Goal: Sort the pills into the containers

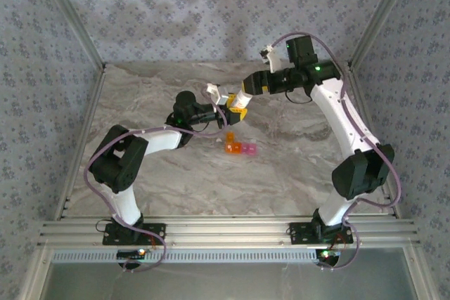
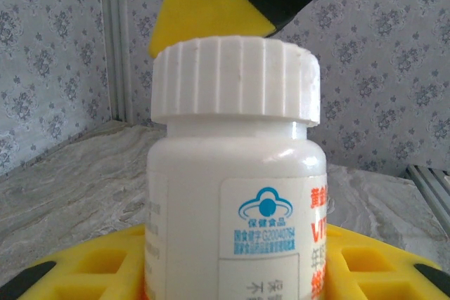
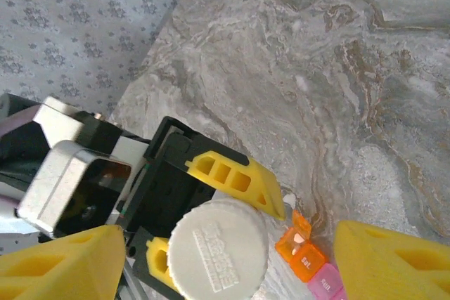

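early stage, by the look of it. gripping white bottle [image 2: 235, 187] upright w/ left gripper [image 3: 211, 230], yellow fingers [image 2: 98, 272] pressed on both sides of the body, low down. hovering over white cap [image 3: 219, 249] w/ right gripper [image 1: 245, 93], jaws apart, 1 finger either side of cap w/ gaps showing, no contact as far as can tell. reads as setup for unscrewing, approx. lined up; cap not off yet. down on surface [image 1: 162, 180]: containers [image 3: 309, 261], short strip of orange-to-pink compartments, just beside bottle in right wrist view, a bit nearer the arm bases in top view. orange end lid apparently flipped up; can't tell re the others. no pills spotted loose or inside compartments, though too small to be sure. done so far: bottle in grip & presented to 2nd arm. left to do: close on cap, twist off, tip pills out, sort into compartments, i.e. nearly all of it.
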Controlling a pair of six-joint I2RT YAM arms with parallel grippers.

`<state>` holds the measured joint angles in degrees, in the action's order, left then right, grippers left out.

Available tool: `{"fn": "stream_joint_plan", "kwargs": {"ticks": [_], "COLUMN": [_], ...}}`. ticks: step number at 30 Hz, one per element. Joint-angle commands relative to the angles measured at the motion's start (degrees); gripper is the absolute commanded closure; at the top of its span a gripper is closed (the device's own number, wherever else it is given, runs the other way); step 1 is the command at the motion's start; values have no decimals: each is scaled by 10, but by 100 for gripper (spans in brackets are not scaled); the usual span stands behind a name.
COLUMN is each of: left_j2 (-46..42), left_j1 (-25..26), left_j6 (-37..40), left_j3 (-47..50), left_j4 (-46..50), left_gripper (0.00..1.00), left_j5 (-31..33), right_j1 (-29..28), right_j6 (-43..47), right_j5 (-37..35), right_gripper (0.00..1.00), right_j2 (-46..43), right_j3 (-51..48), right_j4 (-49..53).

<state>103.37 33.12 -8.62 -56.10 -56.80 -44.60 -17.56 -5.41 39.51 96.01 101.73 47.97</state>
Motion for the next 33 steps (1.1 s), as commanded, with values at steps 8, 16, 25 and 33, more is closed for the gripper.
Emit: {"fn": "stream_joint_plan", "kwargs": {"ticks": [8, 16, 25, 33], "left_j2": [-18, -17, -17, -16], "left_j1": [3, 4, 3, 4], "left_j6": [4, 4, 5, 5], "left_j3": [-19, -25, -25, -28], "left_j4": [-23, -20, -20, -20], "left_gripper": [100, 100, 100, 100], "left_j5": [-17, -18, -16, -13], "right_j1": [-16, -19, -26, -66], "right_j6": [20, 24, -15, -210], "right_j5": [9, 9, -14, -130], "right_gripper": [29, 40, 57, 59], "right_j2": [16, 24, 17, -16], "right_j3": [16, 16, -2, -90], "right_j4": [17, 23, 0, -99]}}
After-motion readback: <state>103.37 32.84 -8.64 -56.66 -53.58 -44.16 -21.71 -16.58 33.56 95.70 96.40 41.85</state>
